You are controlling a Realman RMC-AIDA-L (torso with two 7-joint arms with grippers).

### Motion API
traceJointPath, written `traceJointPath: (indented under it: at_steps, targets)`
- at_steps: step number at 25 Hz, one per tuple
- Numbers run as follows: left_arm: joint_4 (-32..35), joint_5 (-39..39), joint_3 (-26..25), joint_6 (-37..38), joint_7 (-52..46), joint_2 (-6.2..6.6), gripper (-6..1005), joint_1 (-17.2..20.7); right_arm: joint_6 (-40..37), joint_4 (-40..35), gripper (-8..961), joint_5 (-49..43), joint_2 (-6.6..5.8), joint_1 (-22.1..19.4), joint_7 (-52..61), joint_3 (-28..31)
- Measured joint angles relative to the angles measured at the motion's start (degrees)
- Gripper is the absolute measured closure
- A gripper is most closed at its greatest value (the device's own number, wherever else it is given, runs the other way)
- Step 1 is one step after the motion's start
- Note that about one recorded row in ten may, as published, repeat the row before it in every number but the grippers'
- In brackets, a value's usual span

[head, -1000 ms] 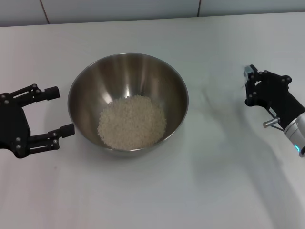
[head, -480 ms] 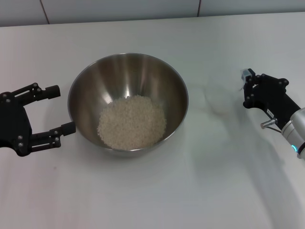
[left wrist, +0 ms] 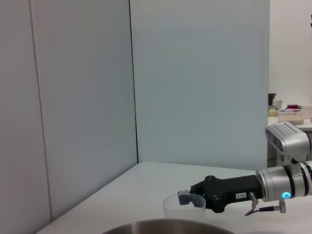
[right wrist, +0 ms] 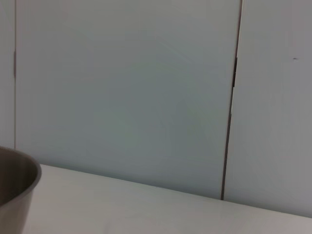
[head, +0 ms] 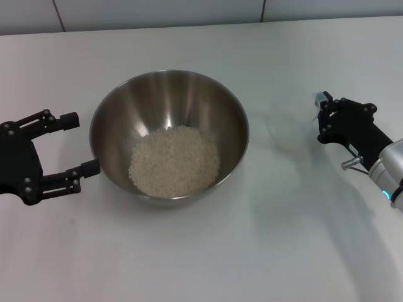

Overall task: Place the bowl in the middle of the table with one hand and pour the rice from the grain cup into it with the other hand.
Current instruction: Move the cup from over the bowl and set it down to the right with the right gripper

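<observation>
The steel bowl [head: 167, 94] stands in the middle of the white table [head: 208, 251] with a heap of rice [head: 174, 160] in its bottom. My left gripper [head: 82, 143] rests open just left of the bowl, its fingers apart from the rim. Right of the bowl, my right gripper [head: 321, 118] is shut on the clear grain cup [left wrist: 183, 208]. The left wrist view shows the cup upright and empty-looking at the right gripper [left wrist: 187, 202]. In the head view the cup is barely visible. The bowl's side [right wrist: 14, 190] shows in the right wrist view.
Pale wall panels [head: 157, 12] run along the table's far edge. The clear cup is between the bowl and the right gripper. Shelved items [left wrist: 287, 112] stand far off beyond the right arm.
My right gripper has shifted slightly left, toward the bowl, with the cup. The left gripper, the bowl and the rice have not moved.
</observation>
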Motion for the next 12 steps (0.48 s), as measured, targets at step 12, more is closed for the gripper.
traceJointPath:
  at_steps: [12]
  targets:
    - [0.0,0.0,0.0,-0.4,0.0,0.04,172,-0.5,0.2,-1.4,684,-0.6,-0.18,-0.2,6.0,0.0]
